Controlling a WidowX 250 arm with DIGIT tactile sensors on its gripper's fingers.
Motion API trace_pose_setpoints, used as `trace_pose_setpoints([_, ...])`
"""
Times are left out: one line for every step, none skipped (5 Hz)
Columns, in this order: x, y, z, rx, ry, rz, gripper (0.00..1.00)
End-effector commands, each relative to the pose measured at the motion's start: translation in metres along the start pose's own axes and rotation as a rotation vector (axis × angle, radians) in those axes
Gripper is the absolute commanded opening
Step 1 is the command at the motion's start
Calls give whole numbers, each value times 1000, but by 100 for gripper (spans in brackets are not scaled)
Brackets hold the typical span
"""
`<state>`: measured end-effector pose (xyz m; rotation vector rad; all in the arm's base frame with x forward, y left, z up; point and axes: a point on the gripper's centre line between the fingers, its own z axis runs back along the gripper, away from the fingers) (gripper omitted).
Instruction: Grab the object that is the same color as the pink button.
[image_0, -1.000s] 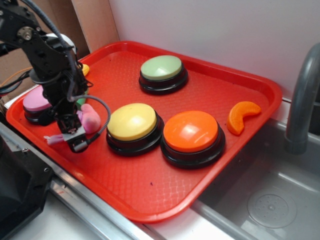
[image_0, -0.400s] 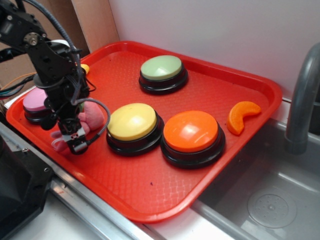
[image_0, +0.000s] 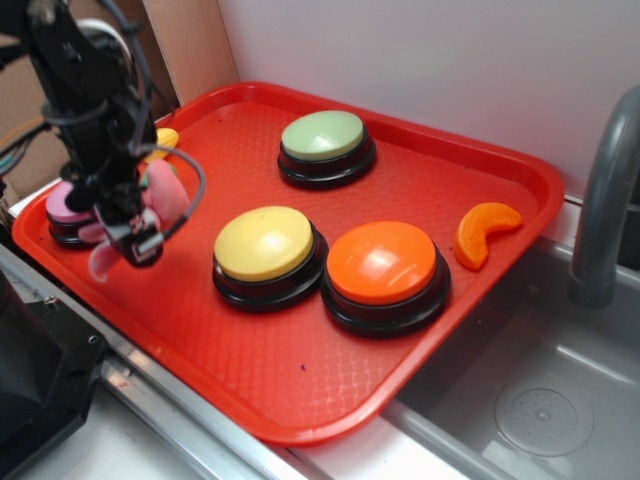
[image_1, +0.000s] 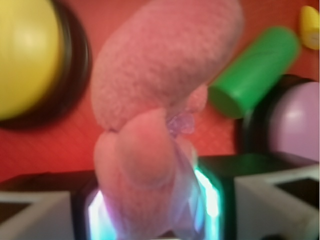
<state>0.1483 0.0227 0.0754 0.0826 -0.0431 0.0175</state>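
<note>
My gripper (image_0: 135, 240) is shut on the fuzzy pink plush toy (image_0: 165, 197) and holds it above the left part of the red tray (image_0: 420, 150). In the wrist view the plush toy (image_1: 160, 100) fills the middle, clamped between the jaws at the bottom, with the gripper (image_1: 155, 210) lit from behind. The pink button (image_0: 62, 208) with its black base sits at the tray's left edge, partly hidden behind the arm; it shows at the right of the wrist view (image_1: 295, 125).
A green cylinder (image_1: 252, 75) lies by the pink button. Yellow button (image_0: 265, 245), orange button (image_0: 382, 265) and green button (image_0: 325, 140) stand on the tray. An orange slice toy (image_0: 482, 232) lies at the right. A small yellow piece (image_0: 165, 137) lies behind the arm. A sink (image_0: 540, 400) and faucet (image_0: 605, 200) are to the right.
The gripper closed on the pink plush toy and lifted it up off the tray. The buttons have not moved.
</note>
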Motion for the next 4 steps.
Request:
trace_pose_setpoints([46,17,77,-73,-46,150,0])
trace_pose_setpoints([64,24,114,-52,-98,187,0])
trace_pose_setpoints([71,23,118,-12,-73,217,0])
trace_pose_setpoints([69,28,100,-91,-10,151,90])
